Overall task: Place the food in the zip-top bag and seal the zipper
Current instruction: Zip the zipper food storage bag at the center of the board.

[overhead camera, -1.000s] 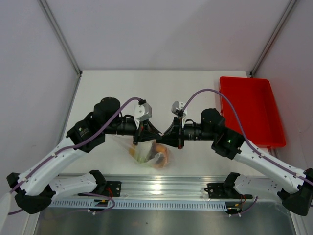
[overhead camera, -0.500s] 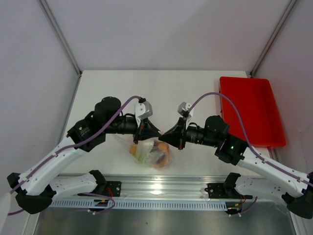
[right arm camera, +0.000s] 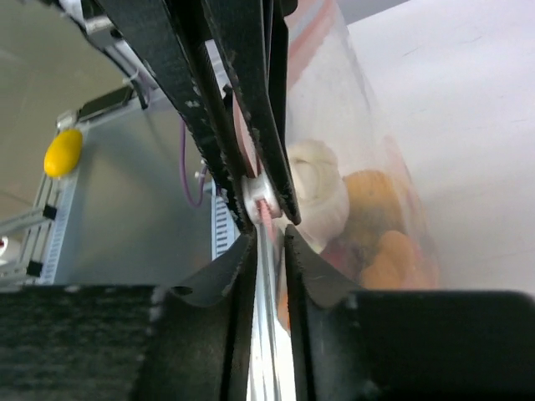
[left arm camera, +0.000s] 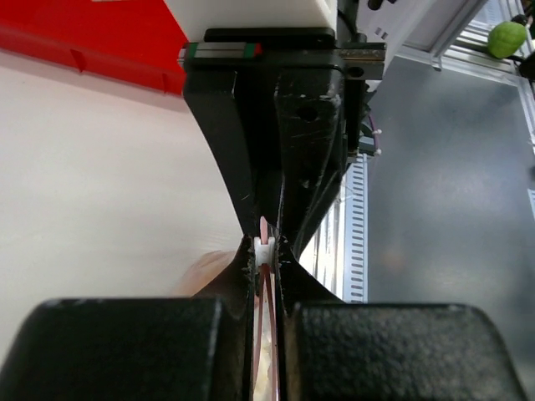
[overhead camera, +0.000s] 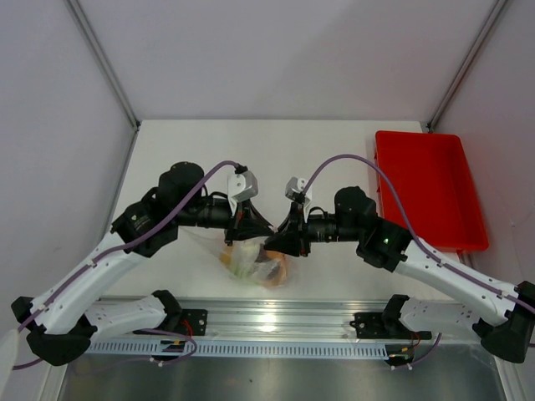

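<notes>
The clear zip-top bag (overhead camera: 206, 242) hangs between my two grippers above the near part of the table. The food (overhead camera: 261, 262) sits inside it: orange, yellow and green pieces, with a cream piece (right arm camera: 319, 190) and orange pieces (right arm camera: 378, 205) showing in the right wrist view. My left gripper (overhead camera: 249, 227) (left arm camera: 264, 251) is shut on the zipper (left arm camera: 265, 227), pinching its white slider. My right gripper (overhead camera: 277, 239) (right arm camera: 267, 241) faces it tip to tip. Its jaws stand slightly apart, and the bag's top edge runs loose between them.
A red tray (overhead camera: 430, 188) lies at the table's right side and also shows in the left wrist view (left arm camera: 84, 42). The aluminium rail (overhead camera: 267, 322) runs along the near edge. A green ball (left arm camera: 507, 38) and a yellow piece (right arm camera: 63, 152) lie off the table.
My right gripper has slid left along the bag's top toward the left gripper, and its jaws have eased apart. The left gripper has stayed where it was, shut.
</notes>
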Available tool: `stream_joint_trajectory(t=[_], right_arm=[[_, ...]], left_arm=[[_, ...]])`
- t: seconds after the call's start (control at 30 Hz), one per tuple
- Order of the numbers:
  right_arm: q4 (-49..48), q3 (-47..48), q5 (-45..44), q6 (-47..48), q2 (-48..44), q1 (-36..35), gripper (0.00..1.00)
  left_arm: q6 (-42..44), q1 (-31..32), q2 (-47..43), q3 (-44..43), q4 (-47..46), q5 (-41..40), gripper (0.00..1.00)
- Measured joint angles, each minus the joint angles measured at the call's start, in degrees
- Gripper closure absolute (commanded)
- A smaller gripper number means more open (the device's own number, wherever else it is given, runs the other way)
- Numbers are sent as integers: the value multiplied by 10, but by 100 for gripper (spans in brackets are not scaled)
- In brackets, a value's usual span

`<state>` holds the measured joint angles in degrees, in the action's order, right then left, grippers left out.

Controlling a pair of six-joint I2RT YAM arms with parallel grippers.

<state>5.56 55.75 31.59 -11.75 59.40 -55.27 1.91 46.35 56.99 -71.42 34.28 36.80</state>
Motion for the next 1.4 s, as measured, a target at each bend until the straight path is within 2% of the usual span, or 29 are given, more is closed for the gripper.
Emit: stream_joint_trajectory(t=[0.03,0.07,0.3,0.47,0.53,0.57,0.7,0.77,0.9,1.07,1.27,1.3,1.4], right_arm=[[3,0,8,8,2,0,97],[3,0,15,15,4,0,99],[-16,0,55,12,20,17,100],[-25,0,74,8,26,28,93],[-28,0,83,4,26,33,75],[-30,0,89,1,26,36,73],[-33,1,106,2,25,42,71],[-33,1,111,3,22,43,73],[-38,1,120,7,12,44,100],[-41,1,112,-8,11,46,100],[-91,-19,65,-72,10,41,100],[-99,-23,57,-81,9,38,100],[-116,-36,30,-106,3,29,100]], left_arm=[[0,0,2,-2,2,9,100],[0,0,3,-3,2,15,99],[0,-2,9,-3,8,45,99],[0,-5,14,-3,9,53,99],[0,-5,15,-3,9,55,99],[1,-5,15,-3,9,56,99],[0,-7,16,-3,9,59,99],[0,-9,16,-3,9,63,99],[-4,-11,18,-4,9,72,99],[-5,-14,21,-12,14,76,99],[-4,-18,22,-21,22,50,99],[-4,-19,22,-21,23,48,91],[-5,-19,22,-21,27,40,82]])
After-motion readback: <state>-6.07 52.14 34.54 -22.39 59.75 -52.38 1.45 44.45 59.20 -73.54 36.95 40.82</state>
